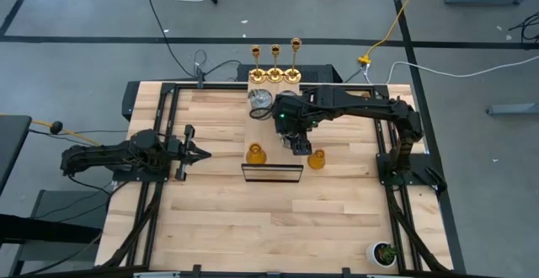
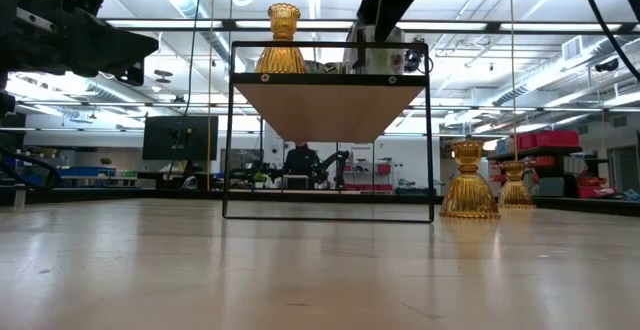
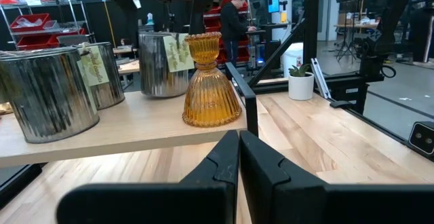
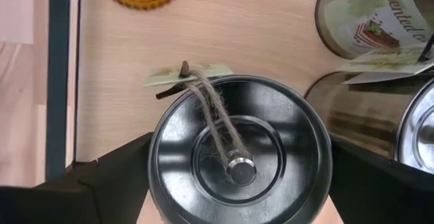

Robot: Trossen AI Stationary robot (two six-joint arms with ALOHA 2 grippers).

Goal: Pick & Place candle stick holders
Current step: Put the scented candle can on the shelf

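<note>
My right gripper point(image 1: 296, 139) reaches over a black-framed wooden shelf point(image 1: 290, 77) and is shut on a silver can point(image 4: 241, 149) with a twine loop and a paper tag on its lid. Two more silver cans point(image 4: 380, 20) stand beside it on the shelf board. One amber holder point(image 1: 255, 154) stands on the shelf's near end, and another point(image 1: 316, 160) stands on the table to its right. Three gold candlesticks point(image 1: 275, 52) stand in a row at the shelf's far end. My left gripper point(image 1: 198, 153) is shut and empty at the table's left. My right gripper holds the silver can by its round side wall point(image 4: 157, 166), just below the lid, pinched between the two fingers point(image 4: 102, 183). The fingers come from above, pointing down. The can is upright, and in the left wrist view its bottom point(image 3: 163, 91) looks set on the shelf board.
A small green potted plant point(image 1: 386, 253) stands at the table's near right corner. A third amber holder point(image 2: 515, 185) shows farther off in the low view. Bare wood lies in front of the shelf and across the near half of the table point(image 1: 269, 227).
</note>
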